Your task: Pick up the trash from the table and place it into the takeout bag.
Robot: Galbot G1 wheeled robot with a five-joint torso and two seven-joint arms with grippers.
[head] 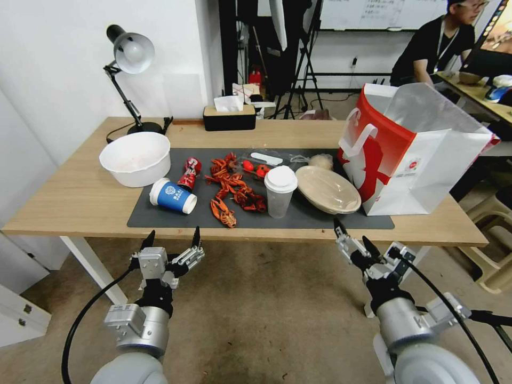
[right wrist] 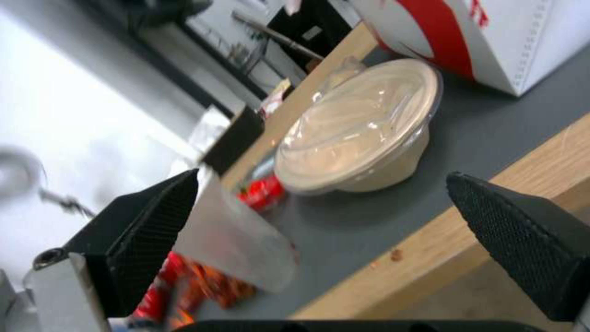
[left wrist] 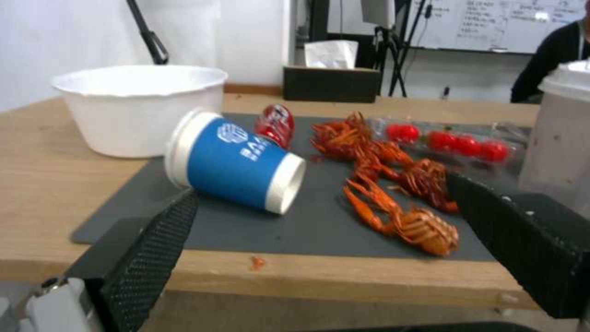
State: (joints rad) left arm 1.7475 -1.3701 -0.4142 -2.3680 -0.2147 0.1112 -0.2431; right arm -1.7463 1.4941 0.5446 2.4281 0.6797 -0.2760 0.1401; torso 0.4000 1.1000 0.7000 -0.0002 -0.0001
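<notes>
On the dark grey mat (head: 160,216) of the table (head: 69,197) lies a blue paper cup (head: 173,196) (left wrist: 237,163) on its side, with a crushed red can (head: 190,173) (left wrist: 274,123) behind it. Red crayfish shells (head: 234,189) (left wrist: 393,184) spread mid-mat. A clear cup with white lid (head: 280,191) (right wrist: 237,235) stands next to the beige lidded bowl (head: 327,189) (right wrist: 362,133). A crumpled clear plastic bag lies behind the bowl. The takeout bag (head: 410,152) (right wrist: 492,37) stands open at the right. My left gripper (head: 172,239) and right gripper (head: 352,230) hang open, empty, just before the table's front edge.
A large white bowl (head: 136,158) (left wrist: 138,108) sits at the mat's left end, a desk lamp (head: 130,56) behind it. A black tissue box (head: 229,116) stands at the back edge. A clear pack of cherry tomatoes (head: 261,162) (left wrist: 449,140) lies behind the shells.
</notes>
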